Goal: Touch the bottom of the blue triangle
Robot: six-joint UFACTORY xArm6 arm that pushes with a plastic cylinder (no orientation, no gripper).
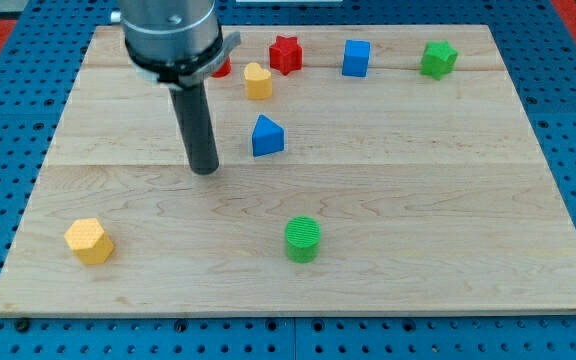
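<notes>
The blue triangle (pixel 267 136) lies on the wooden board (pixel 418 200) a little above the middle. My tip (pixel 205 170) rests on the board to the triangle's left and slightly below it, about a block's width away and not touching it. The dark rod rises from the tip to the grey arm housing at the view's top left.
A yellow heart-like block (pixel 258 80), a red star (pixel 286 54), a blue cube (pixel 356 58) and a green block (pixel 437 59) stand along the top. A red block (pixel 222 68) is partly hidden behind the arm. A green cylinder (pixel 303 239) and a yellow hexagon (pixel 90 241) lie near the bottom.
</notes>
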